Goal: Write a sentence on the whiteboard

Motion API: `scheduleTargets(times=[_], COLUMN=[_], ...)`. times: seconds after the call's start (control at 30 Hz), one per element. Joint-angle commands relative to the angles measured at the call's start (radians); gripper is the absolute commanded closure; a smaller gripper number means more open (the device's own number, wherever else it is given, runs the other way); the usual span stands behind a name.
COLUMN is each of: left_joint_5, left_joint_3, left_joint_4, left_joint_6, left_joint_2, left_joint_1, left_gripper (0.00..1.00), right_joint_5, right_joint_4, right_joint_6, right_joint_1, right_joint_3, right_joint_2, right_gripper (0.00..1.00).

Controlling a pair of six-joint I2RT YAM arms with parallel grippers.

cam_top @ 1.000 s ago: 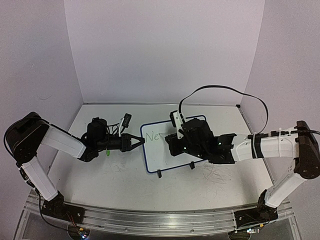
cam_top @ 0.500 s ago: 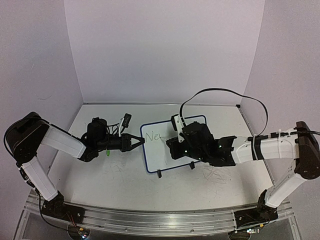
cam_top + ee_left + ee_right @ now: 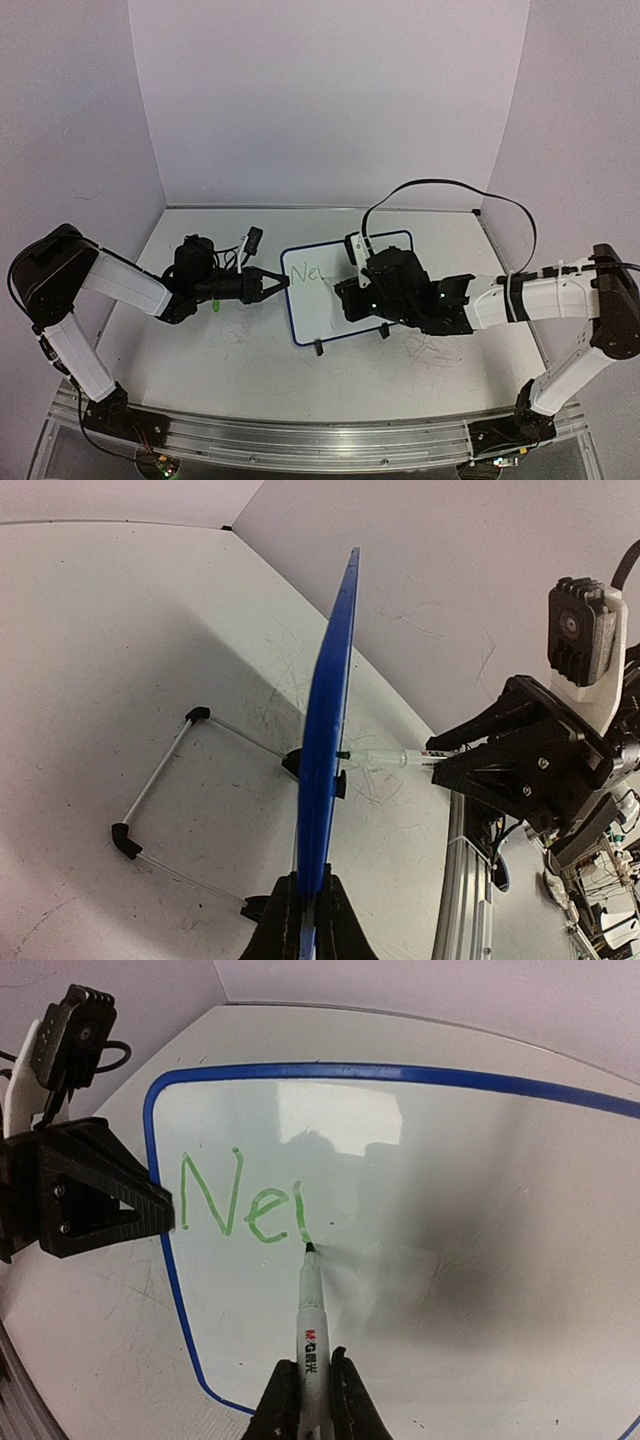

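Observation:
The whiteboard (image 3: 330,310) with a dark blue rim stands tilted on two black feet at the table's middle. It also shows in the right wrist view (image 3: 450,1210) and edge-on in the left wrist view (image 3: 330,710). My left gripper (image 3: 283,284) is shut on its left rim (image 3: 307,920). My right gripper (image 3: 310,1400) is shut on a white marker (image 3: 312,1330) whose tip touches the board. Green writing (image 3: 245,1205) reads "Ne" plus one downstroke. In the top view the right gripper (image 3: 345,290) sits over the board's middle and hides part of it.
A thin wire stand with black corner caps (image 3: 160,800) lies on the table behind the board. The scuffed tabletop (image 3: 230,360) carries faint grey scribbles. Walls close in at back and sides. A black cable (image 3: 440,185) loops above the right arm.
The right gripper has shifted slightly right and down over the board. The writing has grown by a new green stroke after "Ne". The left gripper has not moved.

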Motion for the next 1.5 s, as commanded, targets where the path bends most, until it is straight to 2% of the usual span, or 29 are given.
scheduleTargets(times=[0.0,0.77,1.47], left_joint_5=[0.04,0.041,0.04], left_joint_3=[0.011,0.016,0.014], left_joint_4=[0.028,0.028,0.027], left_joint_6=[-0.016,-0.017,-0.016], left_joint_2=[-0.03,-0.03,-0.028], left_joint_1=[-0.012,-0.012,-0.013], left_gripper=[1.0,1.0,1.0], right_joint_5=[0.028,0.111,0.057], right_joint_4=[-0.018,0.013,-0.025], right_joint_6=[0.007,-0.024,0.018], right_joint_1=[-0.005,-0.02,-0.02], right_joint_3=[-0.006,0.064,0.006], right_joint_2=[-0.025,0.002,-0.027], right_gripper=[1.0,1.0,1.0])
